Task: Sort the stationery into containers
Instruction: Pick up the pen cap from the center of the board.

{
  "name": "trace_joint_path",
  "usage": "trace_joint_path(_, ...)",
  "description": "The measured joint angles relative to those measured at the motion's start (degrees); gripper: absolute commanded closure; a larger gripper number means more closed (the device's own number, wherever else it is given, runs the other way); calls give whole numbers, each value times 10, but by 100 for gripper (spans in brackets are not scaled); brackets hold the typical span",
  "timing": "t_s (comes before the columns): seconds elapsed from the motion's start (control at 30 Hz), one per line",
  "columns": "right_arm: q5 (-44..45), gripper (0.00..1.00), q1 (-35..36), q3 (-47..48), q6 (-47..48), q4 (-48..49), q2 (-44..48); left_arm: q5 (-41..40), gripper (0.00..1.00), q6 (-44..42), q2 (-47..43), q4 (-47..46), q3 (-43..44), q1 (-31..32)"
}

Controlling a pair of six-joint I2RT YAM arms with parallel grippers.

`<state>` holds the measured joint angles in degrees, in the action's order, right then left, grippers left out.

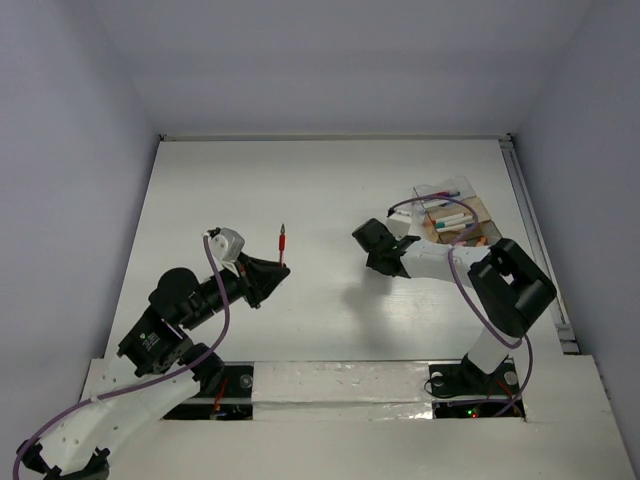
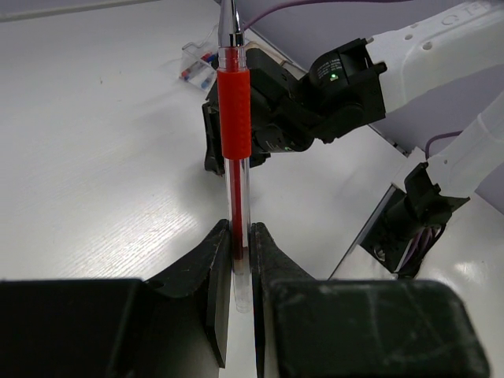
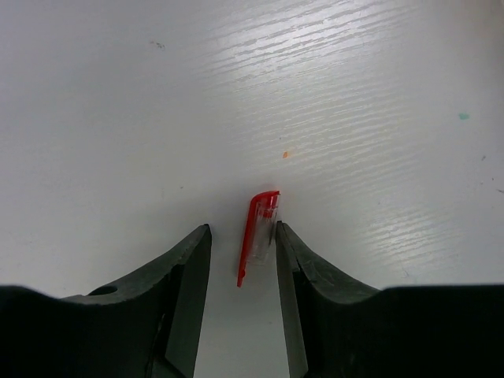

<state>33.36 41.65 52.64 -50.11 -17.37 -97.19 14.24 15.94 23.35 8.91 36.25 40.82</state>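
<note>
left end effector point(image 2: 240, 232) clenched on the clear lower barrel of the red pen point(image 2: 235, 118); pen stands upright out of the jaws, metal tip outward, held off the worktop point(image 1: 330, 190) left of centre. right end effector point(image 3: 242, 227) released, jaws apart around a red pen cap point(image 3: 258, 228); cap leans against one finger, with a gap to the other. organiser box point(image 1: 470, 188) sits far right on the worktop, some pens point(image 1: 450, 212) already in it.

risks, as judged: grip is low on the barrel, so a nudge at the tip could swing or slide the pen. closing off-centre on the cap could flick it away. the two arms are close, so contact is possible.

unclear: pen's rear end hidden behind the fingers; cannot tell whether the cap rests on the worktop or clings to the finger; box compartments too small to read.
</note>
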Motion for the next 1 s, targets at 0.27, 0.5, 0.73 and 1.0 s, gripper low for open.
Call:
trace_joint_path(0.27,-6,63,-10,0,24,13,-3,-13,100,0,13,2,0,0)
trace_joint_path(0.5,-13,76,-25,8,39,29,-18,-14,100,0,23,4,0,0)
trace_joint_path(0.73,-19,100,-33,16,51,45,-26,-15,100,1,28,4,0,0)
trace_joint_path(1.0,-94,100,-37,-38,79,73,88,-10,100,7,41,3,0,0)
